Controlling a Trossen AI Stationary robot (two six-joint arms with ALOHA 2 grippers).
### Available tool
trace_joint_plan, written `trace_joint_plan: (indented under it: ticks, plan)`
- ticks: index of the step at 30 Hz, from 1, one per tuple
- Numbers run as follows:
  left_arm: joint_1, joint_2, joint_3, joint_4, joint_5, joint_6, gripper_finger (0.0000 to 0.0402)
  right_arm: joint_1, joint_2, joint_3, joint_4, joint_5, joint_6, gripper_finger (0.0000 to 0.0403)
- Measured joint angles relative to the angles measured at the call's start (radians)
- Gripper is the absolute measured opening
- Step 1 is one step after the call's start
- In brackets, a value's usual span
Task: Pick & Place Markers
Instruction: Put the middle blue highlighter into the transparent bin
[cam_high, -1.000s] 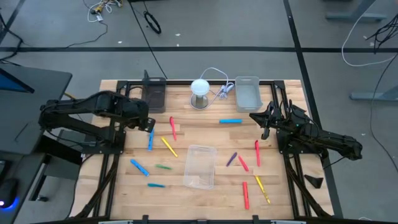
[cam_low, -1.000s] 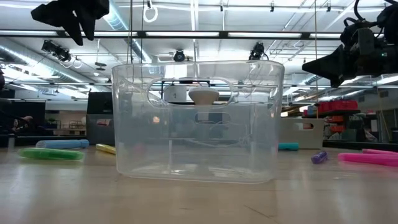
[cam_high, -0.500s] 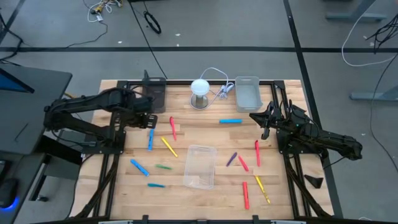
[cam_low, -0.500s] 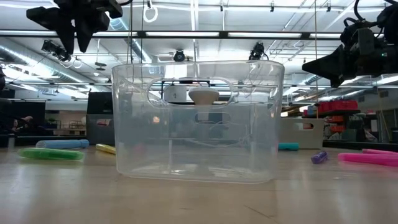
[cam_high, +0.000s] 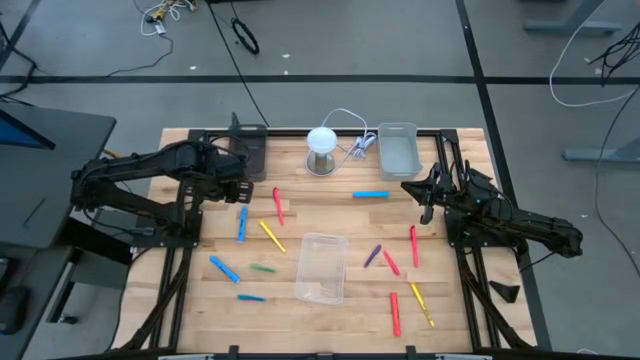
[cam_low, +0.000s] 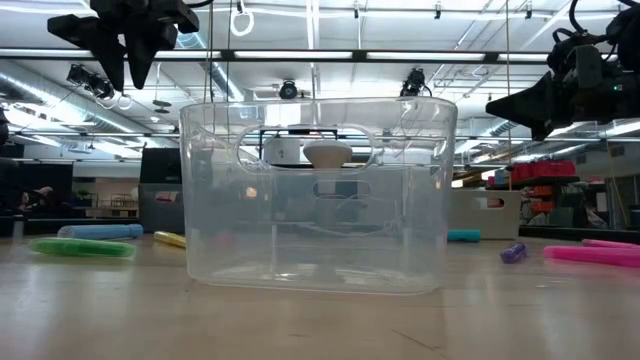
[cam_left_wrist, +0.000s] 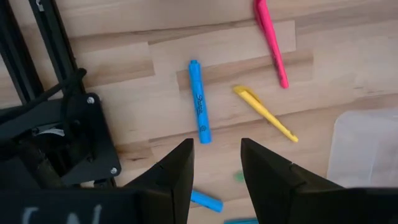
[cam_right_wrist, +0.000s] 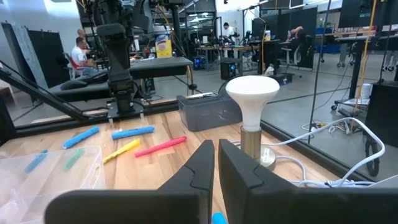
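The markers lie scattered flat on the wooden table around a clear tray (cam_high: 322, 266). My left gripper (cam_high: 242, 194) hovers open, pointing down, just on the far side of a blue marker (cam_high: 241, 224). In its wrist view that blue marker (cam_left_wrist: 199, 101) lies ahead of the fingers, with a yellow marker (cam_left_wrist: 264, 114) and a red marker (cam_left_wrist: 270, 40) beside it. My right gripper (cam_high: 410, 187) hangs shut above the right side of the table, near a blue marker (cam_high: 370, 195) and a red marker (cam_high: 413, 245). More red, yellow, purple and green markers lie nearer the front.
A black tray (cam_high: 245, 150), a white lamp (cam_high: 322, 145) with its cord, and a grey tray (cam_high: 397, 148) stand along the far edge. Black frame rails run down both sides of the table. In the low view the clear tray (cam_low: 318, 190) fills the middle.
My left gripper has shifted a little toward the far edge and tipped so that it points more straight down. Its fingers stayed open. No marker has moved.
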Motion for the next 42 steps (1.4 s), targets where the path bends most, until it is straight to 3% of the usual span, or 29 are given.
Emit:
trace_joint_plan:
  ticks: [17, 24, 42]
  plan:
    - [-0.026, 0.123, -0.006, 0.026, 0.011, -0.071, 0.0138, 0.0, 0.0, 0.0, 0.0, 0.0, 0.0, 0.0029]
    - [-0.041, 0.122, -0.166, 0.227, 0.138, -0.127, 0.0138, 0.0, 0.0, 0.0, 0.0, 0.0, 0.0, 0.0029]
    - [-0.089, 0.124, -0.447, 0.406, 0.099, -0.255, 0.0138, 0.0, 0.0, 0.0, 0.0, 0.0, 0.0, 0.0029]
